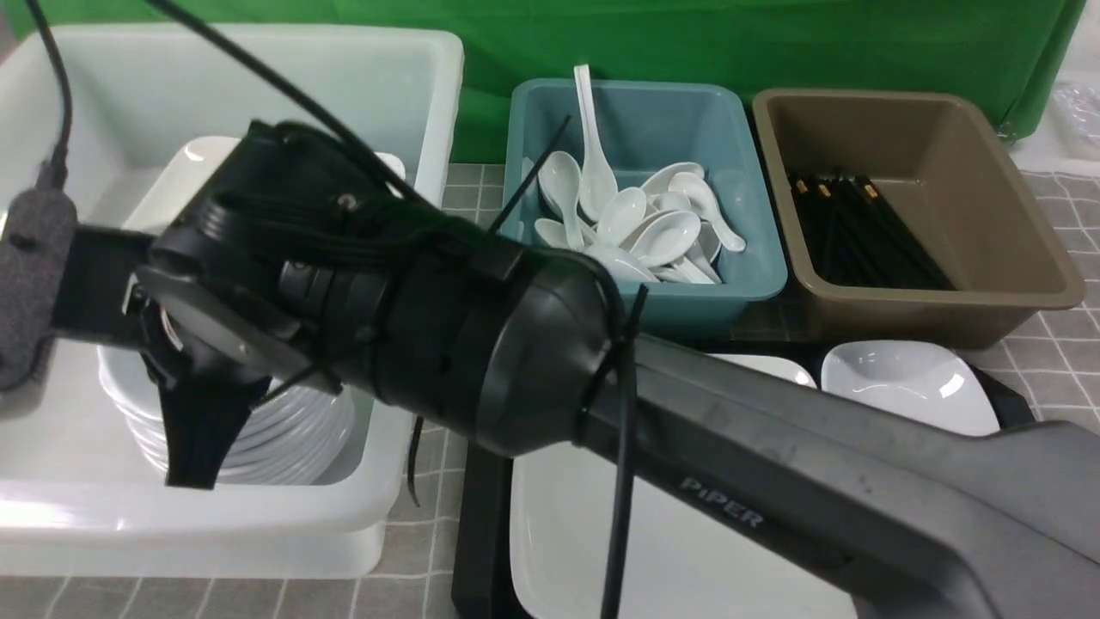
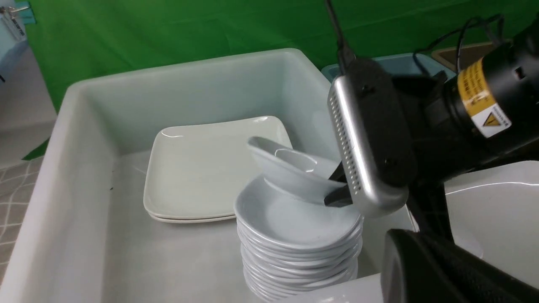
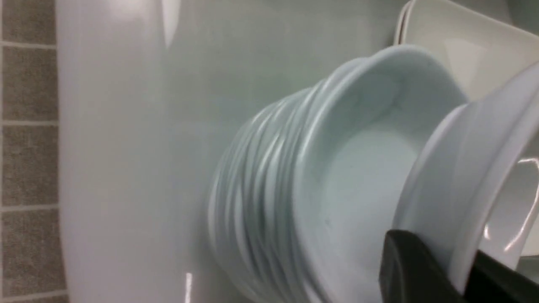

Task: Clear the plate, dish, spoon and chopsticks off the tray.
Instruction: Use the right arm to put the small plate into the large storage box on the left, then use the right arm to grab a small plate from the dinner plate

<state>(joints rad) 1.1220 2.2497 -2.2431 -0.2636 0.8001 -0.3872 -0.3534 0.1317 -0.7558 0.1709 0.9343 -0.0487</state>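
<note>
1. Gripping the dish (image 2: 286, 168) by its rim, the right hand (image 2: 335, 187) is closed on it and hangs inside the tub (image 2: 189, 88).
2. The dish tilts steeply, with its low edge at the top of the stack (image 2: 294, 227) of dishes straight below the hand. I cannot tell whether they touch.
3. The left hand (image 2: 404, 252) is closed and holds nothing that shows.
4. Well to the right of the gripping hand, the plate (image 1: 584, 533) lies on the tray (image 1: 481, 533), with a second dish (image 1: 911, 387) near the tray's far right corner. The arm (image 1: 773, 481) hides much of the tray, so I cannot tell whether the spoon or chopsticks lie there.
5. Letting go at this tilt is the main risk. The dish would likely land edge-first, slide off the stack and strike the tub floor or the flat plates (image 2: 198, 168) beyond the hand, and it could chip.
6. The stack is tall and glossy. A sideways nudge from the hand or the dish during levelling could shift its upper dishes or topple them.
7. The grip is a thin pinch on a slick rim, so a quick wrist turn could let the dish swing or slip out early.
8. The tub's near wall stands close to the hand, and pulling out too low could catch the arm on it.
</note>
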